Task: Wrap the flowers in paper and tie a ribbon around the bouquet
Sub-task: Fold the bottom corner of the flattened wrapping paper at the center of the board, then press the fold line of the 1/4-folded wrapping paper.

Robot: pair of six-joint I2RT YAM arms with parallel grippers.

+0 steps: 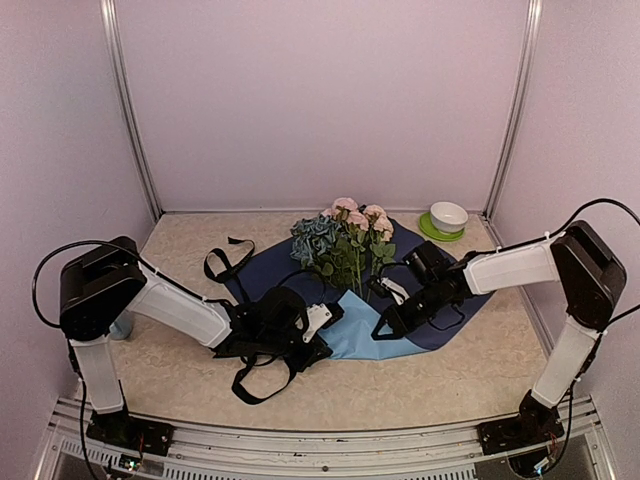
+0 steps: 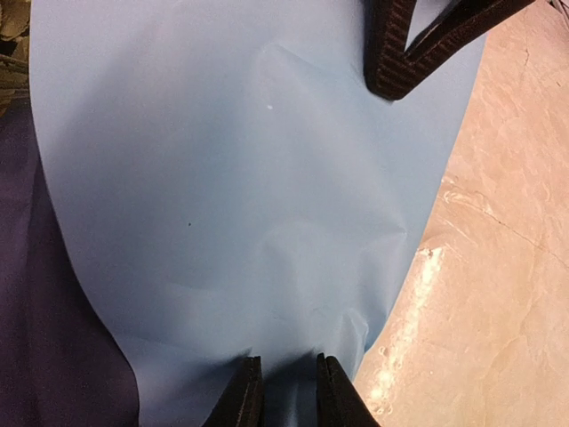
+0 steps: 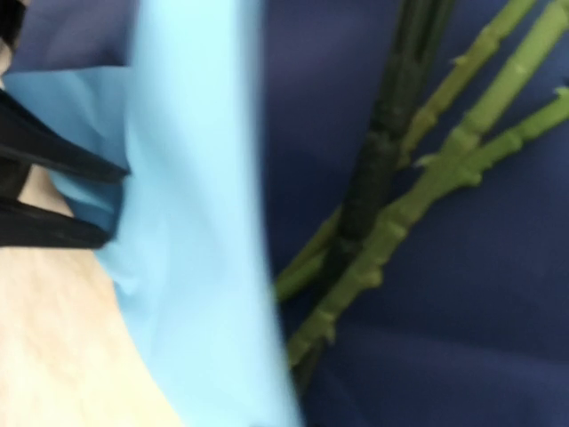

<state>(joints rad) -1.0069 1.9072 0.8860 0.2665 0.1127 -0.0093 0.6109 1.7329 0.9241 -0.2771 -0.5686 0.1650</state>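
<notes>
The left gripper (image 2: 286, 366) rests part open on the light blue flap of the paper (image 2: 222, 196), probably to fold it over the flowers (image 1: 345, 240) lying on its navy side. The right gripper (image 1: 381, 329) is slightly open.

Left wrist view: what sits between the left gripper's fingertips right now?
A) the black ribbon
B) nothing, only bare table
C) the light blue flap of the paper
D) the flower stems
C: the light blue folded-over flap of the paper runs down into the narrow gap of the left gripper, between its two fingertips.
</notes>
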